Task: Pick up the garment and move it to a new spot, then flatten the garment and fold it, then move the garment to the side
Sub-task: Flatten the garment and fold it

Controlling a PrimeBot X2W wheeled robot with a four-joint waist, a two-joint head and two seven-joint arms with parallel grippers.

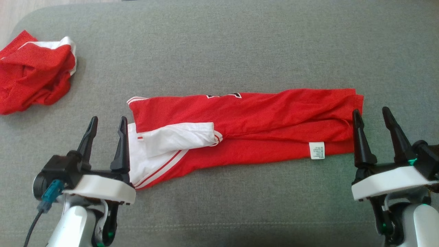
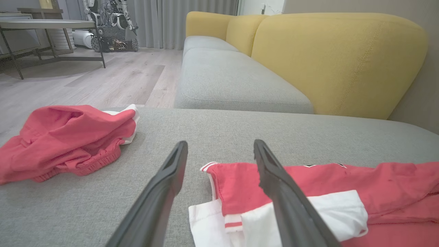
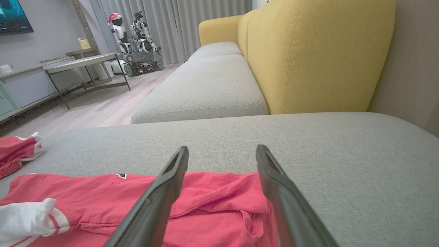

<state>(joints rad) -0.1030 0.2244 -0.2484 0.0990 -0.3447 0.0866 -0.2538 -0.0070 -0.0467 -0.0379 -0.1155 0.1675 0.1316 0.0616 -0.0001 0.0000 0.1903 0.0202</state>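
Head view is showing the garment [image 1: 260, 113] lying folded into a long strip on the grey cushion [image 1: 219, 44] between the left hand [image 1: 108, 119] and the right hand [image 1: 371, 110], both hovering wide open and empty at its short ends, seemingly lining up to pinch them for another fold.

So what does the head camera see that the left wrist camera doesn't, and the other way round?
Head view, of the two: the right end effector, open at the right end of the folded red garment, and the white care label near its front edge.
Left wrist view, of the two: the yellow sofa back, a table and another robot in the background.
Both: the open left end effector, the folded garment's white-sleeved left end, the crumpled red garment and the grey cushion.
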